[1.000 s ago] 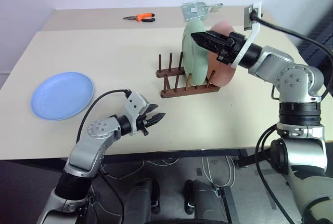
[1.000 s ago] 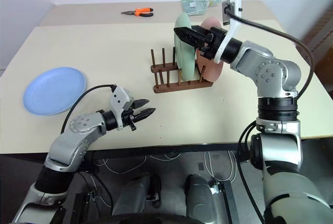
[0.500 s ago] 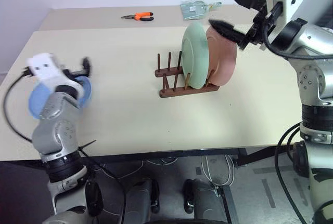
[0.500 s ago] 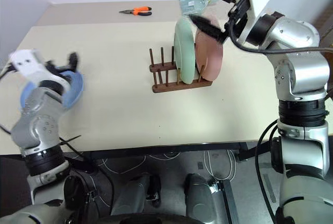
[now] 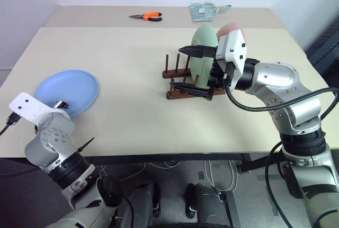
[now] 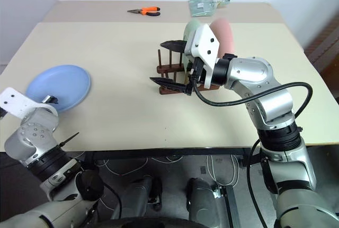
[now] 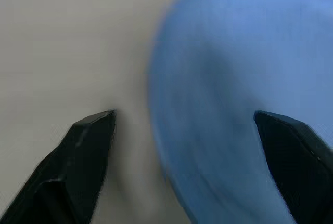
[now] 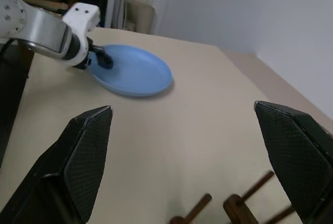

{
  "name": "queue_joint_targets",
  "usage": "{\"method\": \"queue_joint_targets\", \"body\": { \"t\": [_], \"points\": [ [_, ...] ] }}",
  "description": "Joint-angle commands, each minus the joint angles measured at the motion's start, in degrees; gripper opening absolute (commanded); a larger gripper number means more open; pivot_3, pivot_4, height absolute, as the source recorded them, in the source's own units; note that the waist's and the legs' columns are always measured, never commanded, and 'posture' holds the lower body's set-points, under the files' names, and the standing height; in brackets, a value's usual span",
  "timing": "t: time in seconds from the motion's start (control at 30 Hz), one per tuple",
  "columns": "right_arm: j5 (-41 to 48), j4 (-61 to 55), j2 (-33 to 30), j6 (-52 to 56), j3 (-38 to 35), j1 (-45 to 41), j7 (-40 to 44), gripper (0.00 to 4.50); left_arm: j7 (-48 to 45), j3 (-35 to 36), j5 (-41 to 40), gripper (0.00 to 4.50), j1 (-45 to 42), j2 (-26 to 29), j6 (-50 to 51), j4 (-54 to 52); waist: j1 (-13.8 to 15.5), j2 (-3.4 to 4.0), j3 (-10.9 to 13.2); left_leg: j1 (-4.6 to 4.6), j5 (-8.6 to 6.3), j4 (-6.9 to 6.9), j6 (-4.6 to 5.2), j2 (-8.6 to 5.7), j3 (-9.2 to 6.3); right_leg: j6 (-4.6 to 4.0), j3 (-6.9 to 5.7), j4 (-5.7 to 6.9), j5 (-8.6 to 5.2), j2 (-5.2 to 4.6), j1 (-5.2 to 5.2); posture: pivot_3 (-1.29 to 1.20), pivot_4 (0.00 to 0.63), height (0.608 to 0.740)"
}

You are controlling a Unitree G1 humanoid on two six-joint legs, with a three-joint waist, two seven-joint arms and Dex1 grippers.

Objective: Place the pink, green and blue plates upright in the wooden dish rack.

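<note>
The blue plate point(image 5: 67, 90) lies flat at the table's left. My left gripper point(image 5: 59, 104) is open at its near rim, one finger point(image 7: 86, 151) over the table and the other over the plate point(image 7: 244, 99). The green plate point(image 5: 204, 40) and the pink plate point(image 5: 233, 28) stand upright in the wooden dish rack point(image 5: 172, 73), the pink one to the right of the green one. My right gripper point(image 5: 176, 68) hangs wide open just in front of the rack, pointing left toward the blue plate point(image 8: 130, 70), with nothing between its fingers.
Orange pliers point(image 5: 144, 16) and a clear packet point(image 5: 208, 9) lie on the far table behind. The rack's free pegs point(image 8: 239, 203) are on its left end. Bare tabletop stretches between the blue plate and the rack.
My left arm swung left from the table's front middle to the blue plate's rim. My right gripper let go of the plates, opened wide and moved in front of the rack.
</note>
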Motion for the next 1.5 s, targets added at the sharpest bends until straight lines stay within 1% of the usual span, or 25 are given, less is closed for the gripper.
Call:
{"method": "queue_joint_targets", "body": {
  "t": [0.03,0.1,0.13,0.17,0.27,0.33,0.4,0.47,0.5,0.63,0.8,0.9,1.0,1.1,1.13,1.27,1.33,1.4,1.43,1.47,1.5],
  "points": [
    [-3.1,-1.7,0.5,-3.1,0.0,0.3,-0.9,4.5,-1.7,0.6,-2.2,2.17,-0.4,1.6,-0.7,0.8,0.0,0.0,0.0,0.0,0.0,0.0,0.0,0.0,0.01,0.0,0.0,0.0,0.0,0.02,0.0,0.0,0.15,0.74],
    [-3.1,-1.1,0.8,-2.2,0.0,0.3,-0.8,4.5,-2.0,0.0,-2.4,1.18,-0.6,2.3,-1.4,1.1,0.0,-0.01,0.0,0.0,0.0,0.0,0.0,-0.01,0.02,0.0,0.0,0.01,0.0,0.03,-0.01,0.0,0.15,0.74],
    [-3.2,-0.7,0.9,-1.6,0.0,0.1,-0.7,4.5,-3.1,-1.4,-2.3,0.69,-0.4,3.0,-2.1,0.9,0.0,-0.02,0.0,0.0,0.0,0.0,0.0,-0.01,0.02,0.0,0.0,0.0,0.0,0.03,-0.01,0.0,0.15,0.74],
    [-3.7,-0.3,0.8,-1.2,0.3,-0.2,-0.7,4.5,-4.6,-3.2,-2.2,0.09,-0.3,3.7,-3.4,0.7,0.1,-0.03,0.0,-0.01,0.0,0.0,0.0,-0.01,0.02,0.0,-0.01,0.0,0.0,0.03,0.0,0.0,0.15,0.74],
    [-6.6,0.7,0.5,-2.7,2.0,-0.9,0.1,4.5,-12.5,-13.8,-1.3,0.03,-0.1,7.6,-7.9,-2.7,0.2,-0.04,0.0,-0.02,0.0,0.0,0.0,-0.02,0.02,0.0,-0.02,0.0,0.0,0.03,0.0,0.0,0.15,0.74],
    [-9.6,1.8,1.2,-5.2,3.7,-1.9,-0.3,4.5,-16.0,-20.6,-0.2,0.03,0.2,9.9,-9.4,-5.6,0.1,-0.05,0.0,-0.04,0.0,0.01,-0.01,-0.04,0.03,-0.01,-0.04,-0.01,0.0,0.02,0.0,0.0,0.15,0.74],
    [-13.2,3.5,3.3,-8.5,6.5,-3.7,-1.1,4.5,-18.0,-26.0,0.2,0.03,0.0,11.3,-9.1,-8.9,-0.1,-0.04,0.0,-0.03,-0.01,0.0,-0.02,-0.06,0.04,0.0,-0.01,-0.01,0.0,0.01,-0.01,0.0,0.15,0.74],
    [-17.4,5.6,5.2,-12.7,9.4,-5.3,-1.6,4.5,-18.4,-28.9,0.8,0.03,-0.3,12.3,-8.0,-10.9,-0.5,-0.01,0.0,-0.02,0.01,-0.02,-0.03,-0.06,0.05,-0.01,0.01,0.01,0.0,0.03,-0.06,0.0,0.15,0.74],
    [-18.8,6.4,5.7,-14.1,10.1,-5.6,-1.7,4.5,-18.4,-29.5,1.0,0.03,-0.4,12.4,-7.6,-11.3,-0.8,-0.01,0.0,-0.01,0.02,-0.04,-0.06,-0.04,0.05,-0.01,0.02,0.01,0.0,0.06,-0.06,0.0,0.15,0.74],
    [-29.6,17.0,10.5,-24.8,15.3,-9.7,-7.0,4.5,-14.6,-30.2,1.5,0.03,-3.9,10.6,-1.5,-13.7,-1.7,-0.01,0.0,0.02,0.09,-0.06,-0.15,0.0,0.05,-0.02,0.04,0.06,0.01,0.14,-0.06,0.0,0.15,0.74],
    [-35.9,29.1,18.0,-33.3,18.7,-14.3,-11.3,4.5,-10.3,-29.1,1.9,0.03,-8.7,5.5,5.3,-17.2,-1.4,-0.02,0.0,0.0,0.11,-0.06,-0.17,0.02,0.01,-0.03,0.04,0.06,0.0,0.17,-0.07,0.0,0.15,0.74],
    [-38.5,34.9,20.6,-37.2,19.6,-16.0,-12.8,4.5,-9.6,-29.0,2.4,0.03,-10.4,4.0,8.4,-18.6,-1.4,-0.02,0.0,-0.02,0.12,-0.06,-0.16,0.02,-0.03,-0.03,0.02,0.04,0.0,0.18,-0.04,0.0,0.15,0.74],
    [-41.5,42.3,23.1,-40.7,19.7,-19.1,-16.2,4.5,-9.2,-28.7,2.8,0.03,-11.3,2.0,11.2,-20.0,-1.4,-0.02,0.0,0.0,0.12,-0.05,-0.17,0.01,-0.03,-0.03,0.03,0.04,0.0,0.19,-0.01,0.0,0.15,0.74],
    [-43.5,48.1,24.8,-43.0,19.2,-21.6,-19.5,3.64,-10.1,-29.4,2.7,0.0,-11.6,0.8,13.3,-21.1,-1.6,-0.02,0.0,0.0,0.13,-0.05,-0.19,0.02,-0.06,-0.03,0.03,0.06,0.0,0.22,-0.02,0.0,0.15,0.74],
    [-44.0,49.1,25.0,-43.5,19.0,-22.0,-20.3,3.22,-10.4,-29.4,2.8,0.0,-11.7,0.5,13.9,-21.3,-1.7,-0.02,0.0,0.0,0.13,-0.05,-0.19,0.03,-0.07,-0.04,0.03,0.06,0.0,0.24,-0.02,0.0,0.15,0.74],
    [-44.9,50.3,25.0,-45.3,18.4,-22.2,-20.9,1.1,-11.6,-28.8,3.2,0.0,-12.0,0.5,14.9,-21.4,-1.7,-0.01,0.0,0.0,0.14,-0.07,-0.21,0.05,-0.08,-0.04,0.03,0.05,0.0,0.27,-0.01,0.0,0.15,0.74],
    [-45.1,49.9,24.7,-45.8,18.1,-21.7,-20.7,0.13,-12.5,-28.2,3.1,0.0,-12.2,0.2,15.1,-21.0,-1.6,-0.01,0.0,0.0,0.14,-0.07,-0.21,0.04,-0.08,-0.04,0.03,0.05,0.0,0.27,-0.01,0.0,0.15,0.74],
    [-45.5,49.4,24.4,-46.0,17.8,-21.5,-20.7,0.06,-13.5,-27.9,2.7,0.0,-12.4,-0.1,15.2,-20.7,-1.7,0.0,0.0,0.0,0.14,-0.07,-0.22,0.04,-0.08,-0.04,0.04,0.05,0.0,0.27,-0.02,0.0,0.15,0.74],
    [-46.0,48.9,24.0,-46.0,17.6,-21.3,-21.0,0.02,-14.2,-27.3,2.0,0.33,-12.5,-0.6,14.8,-20.6,-1.7,0.0,0.0,0.01,0.15,-0.07,-0.22,0.04,-0.08,-0.04,0.04,0.05,0.0,0.27,-0.02,0.0,0.15,0.74],
    [-46.3,48.3,23.5,-46.1,17.5,-21.1,-21.1,0.0,-14.8,-25.6,0.8,0.7,-13.4,-1.9,13.7,-20.4,-1.7,0.0,0.0,0.01,0.15,-0.07,-0.22,0.04,-0.07,-0.04,0.04,0.05,0.0,0.27,-0.02,0.0,0.15,0.74],
    [-46.5,47.9,22.9,-46.1,17.3,-21.0,-21.1,0.0,-14.7,-22.7,-0.3,0.98,-14.9,-3.4,12.0,-20.1,-1.5,0.0,0.0,0.01,0.15,-0.07,-0.22,0.05,-0.08,-0.04,0.04,0.05,0.0,0.27,-0.02,0.0,0.15,0.74]
  ]
}}
